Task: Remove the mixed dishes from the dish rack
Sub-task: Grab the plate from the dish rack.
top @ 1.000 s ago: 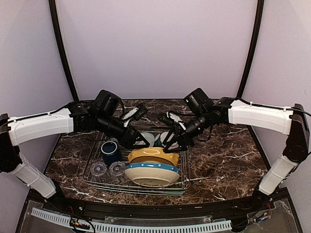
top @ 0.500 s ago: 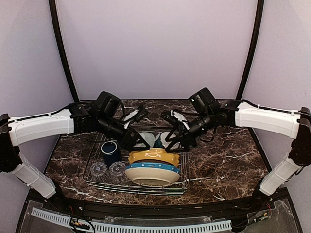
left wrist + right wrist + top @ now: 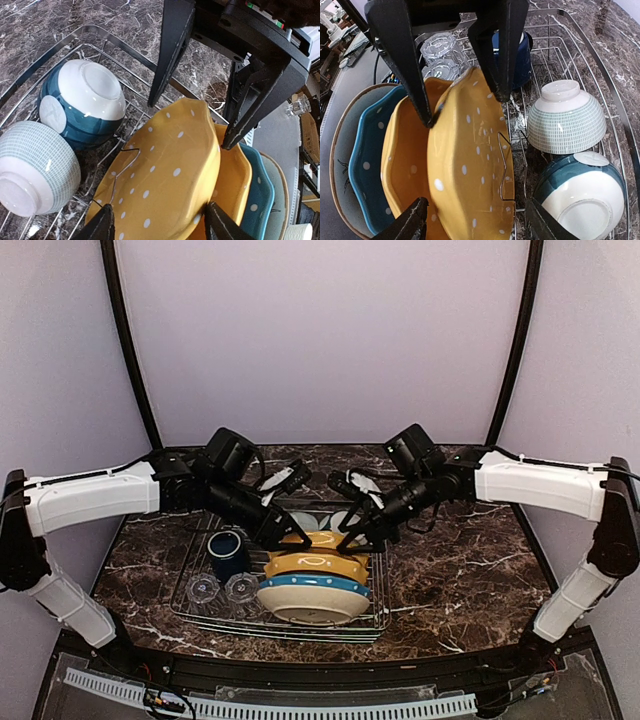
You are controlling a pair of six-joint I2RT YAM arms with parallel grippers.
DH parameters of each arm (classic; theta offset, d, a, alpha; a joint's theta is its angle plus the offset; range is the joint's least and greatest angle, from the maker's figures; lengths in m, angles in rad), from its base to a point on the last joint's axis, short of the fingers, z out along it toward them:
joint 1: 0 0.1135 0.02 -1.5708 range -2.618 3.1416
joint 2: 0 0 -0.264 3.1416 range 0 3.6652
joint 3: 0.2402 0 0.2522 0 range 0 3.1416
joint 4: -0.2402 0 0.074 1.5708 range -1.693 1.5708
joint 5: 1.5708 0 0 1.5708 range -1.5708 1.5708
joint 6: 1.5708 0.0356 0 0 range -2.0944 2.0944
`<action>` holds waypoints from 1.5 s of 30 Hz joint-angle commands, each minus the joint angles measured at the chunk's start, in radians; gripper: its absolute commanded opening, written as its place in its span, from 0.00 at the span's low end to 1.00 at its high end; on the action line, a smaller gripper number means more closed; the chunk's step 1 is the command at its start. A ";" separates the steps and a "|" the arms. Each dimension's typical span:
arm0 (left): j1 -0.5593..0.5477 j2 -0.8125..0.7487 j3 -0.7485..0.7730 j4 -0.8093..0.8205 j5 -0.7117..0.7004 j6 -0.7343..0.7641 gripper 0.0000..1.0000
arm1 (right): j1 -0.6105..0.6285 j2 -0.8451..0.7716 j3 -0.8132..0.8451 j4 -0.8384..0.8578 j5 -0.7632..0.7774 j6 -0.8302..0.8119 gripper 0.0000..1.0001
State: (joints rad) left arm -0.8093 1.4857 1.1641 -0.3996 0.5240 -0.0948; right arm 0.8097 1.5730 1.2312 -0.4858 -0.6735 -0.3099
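Observation:
The yellow white-spotted plate (image 3: 165, 165) stands on edge in the dish rack (image 3: 280, 628), behind a second yellow plate (image 3: 405, 150), a teal spotted plate (image 3: 365, 165) and a cream plate (image 3: 312, 604). My left gripper (image 3: 162, 225) is open, its jaws straddling the spotted plate's rim. My right gripper (image 3: 477, 225) is open and straddles the same plate (image 3: 470, 160) from the opposite side. In the top view both grippers (image 3: 285, 535) (image 3: 350, 535) meet over the plates. A teal bowl (image 3: 82, 102) and a pale grid bowl (image 3: 35, 165) lie upside down behind the plates.
A dark blue mug (image 3: 228, 552) and two clear glasses (image 3: 203, 589) (image 3: 241, 587) stand in the rack's left part. Bare marble table (image 3: 460, 570) lies right of the rack. The rack's raised wire edge (image 3: 600, 55) runs past the bowls.
Both grippers have hardly moved over the plates, and their open jaws straddle the yellow spotted plate's rim. The dishes stay in the rack.

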 commanded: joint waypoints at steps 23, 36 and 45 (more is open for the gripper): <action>0.038 -0.044 0.040 -0.107 -0.205 0.052 0.65 | 0.015 0.169 0.095 0.030 -0.080 -0.107 0.27; 0.338 -0.175 0.180 -0.174 -0.138 0.084 0.83 | 0.007 0.224 0.146 -0.014 -0.218 -0.116 0.11; 0.398 -0.078 0.284 -0.102 -0.136 0.046 0.87 | -0.034 0.226 0.177 -0.049 -0.343 -0.092 0.00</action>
State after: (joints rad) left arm -0.4343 1.3659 1.4136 -0.5213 0.3683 -0.0319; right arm 0.7887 1.8011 1.3643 -0.5186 -0.8852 -0.4255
